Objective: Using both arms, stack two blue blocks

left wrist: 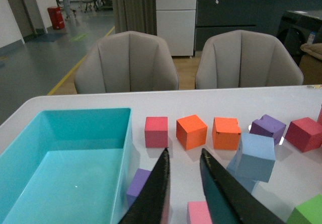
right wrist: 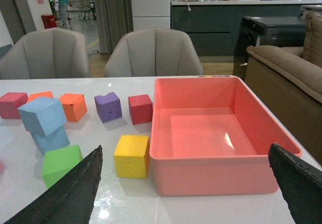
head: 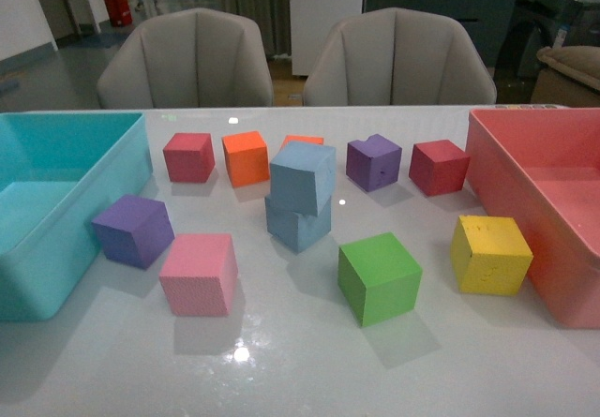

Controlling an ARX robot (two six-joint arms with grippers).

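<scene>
Sitting mid-surface (head: 300, 361): upper blue block (head: 303, 175) skewed atop lower blue block (head: 297, 221), overhanging slightly. Left tool (left wrist: 183, 183) hanging nearly closed, empty, nearer, blocks lying toward its right. Right tool (right wrist: 183, 183) gaping wide, empty.

Front view: looking down across the surface (head: 309, 361) from close by. Wrist views: higher, facing forward from either side. All sharing the stacked blue blocks (head: 301, 195).

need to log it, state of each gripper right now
left gripper: open by a narrow gap, holding nothing
right gripper: wide open, holding nothing
</scene>
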